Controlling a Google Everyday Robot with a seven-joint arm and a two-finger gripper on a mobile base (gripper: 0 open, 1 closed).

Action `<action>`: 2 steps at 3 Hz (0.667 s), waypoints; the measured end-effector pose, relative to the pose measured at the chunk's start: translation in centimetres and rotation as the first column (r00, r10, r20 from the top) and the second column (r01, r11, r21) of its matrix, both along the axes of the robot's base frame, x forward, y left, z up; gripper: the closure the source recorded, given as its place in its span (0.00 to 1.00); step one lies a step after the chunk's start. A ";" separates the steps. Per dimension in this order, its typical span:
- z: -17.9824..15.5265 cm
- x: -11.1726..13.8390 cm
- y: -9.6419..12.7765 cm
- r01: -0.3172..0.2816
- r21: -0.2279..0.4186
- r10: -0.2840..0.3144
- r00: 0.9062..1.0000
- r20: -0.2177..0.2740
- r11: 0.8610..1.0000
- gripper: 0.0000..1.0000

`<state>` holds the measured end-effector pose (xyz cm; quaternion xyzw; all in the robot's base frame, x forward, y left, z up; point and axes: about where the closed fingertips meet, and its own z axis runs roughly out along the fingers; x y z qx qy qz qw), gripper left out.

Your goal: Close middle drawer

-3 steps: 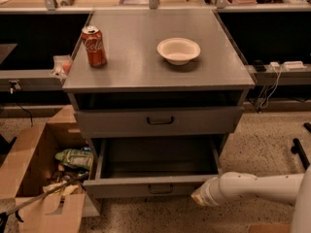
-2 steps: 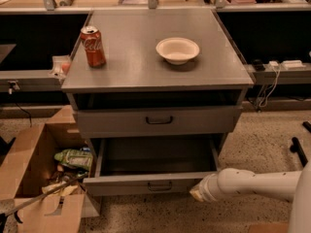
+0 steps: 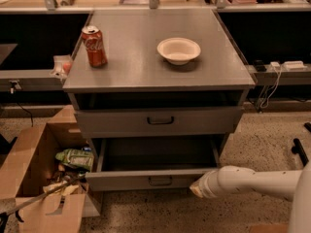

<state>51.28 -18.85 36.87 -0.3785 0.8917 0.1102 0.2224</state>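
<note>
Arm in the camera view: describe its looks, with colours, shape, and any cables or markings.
The arm is a smooth, off-white rounded tube that thickens into a bulbous collar near its end. No cables show on it, and no markings can be made out. It narrows to a tan tip, the gripper, which sits by the right end of the middle drawer front panel.

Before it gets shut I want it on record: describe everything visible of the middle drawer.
The middle drawer is grey, metal-looking and wide, and it stands pulled well out beneath the drawer above. Its low front panel carries a small dark bar handle at the middle. Behind the panel a deep tray with dark inner walls lies level. The gripper is at the front panel's right end, just in front of it; whether they touch cannot be told.
</note>
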 end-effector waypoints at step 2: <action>0.0 2.3 0.3 -0.002 0.011 0.002 1.000 0.026 1.000 1.00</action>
